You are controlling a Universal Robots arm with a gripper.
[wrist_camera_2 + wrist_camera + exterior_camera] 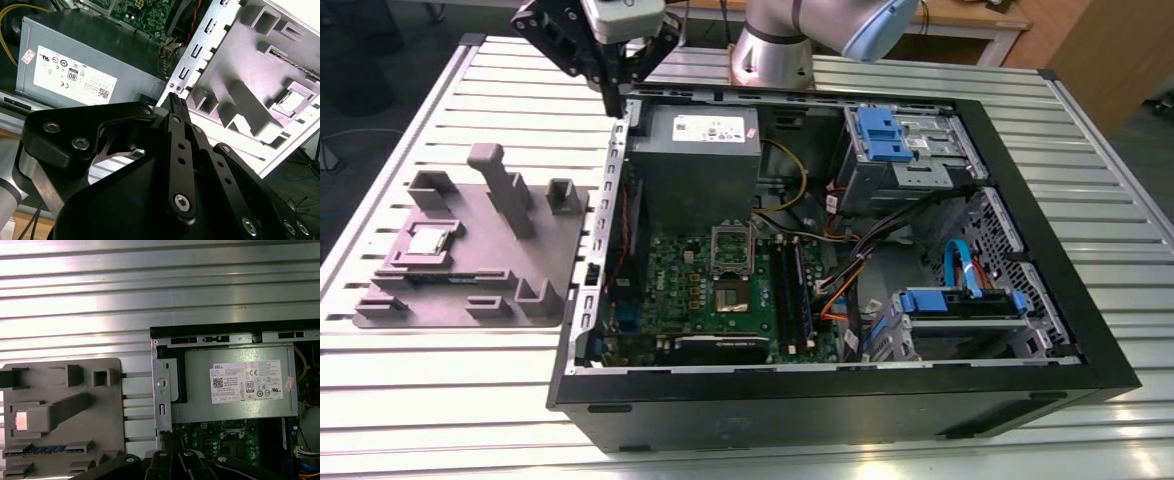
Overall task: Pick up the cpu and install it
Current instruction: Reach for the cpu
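Note:
The cpu [427,240] is a small pale silvery square lying in a recess of a grey holder plate [520,270] on the table, at the exterior view's left. It also appears as the cpu [22,420] in the first wrist view and the cpu [295,102] in the second wrist view. My black gripper [611,105] hangs above the far left corner of the open computer case [1067,330], well away from the chip. Its fingers [175,107] are pressed together with nothing between them. The green motherboard [680,280] lies inside the case, with its metal socket frame [731,240].
A grey power supply box [700,150] with a white label sits just beside the gripper. Blue drive brackets [881,135], cables and memory sticks [787,285] crowd the case. Upright posts [500,185] rise from the holder plate. The slatted metal table [454,400] surrounds both.

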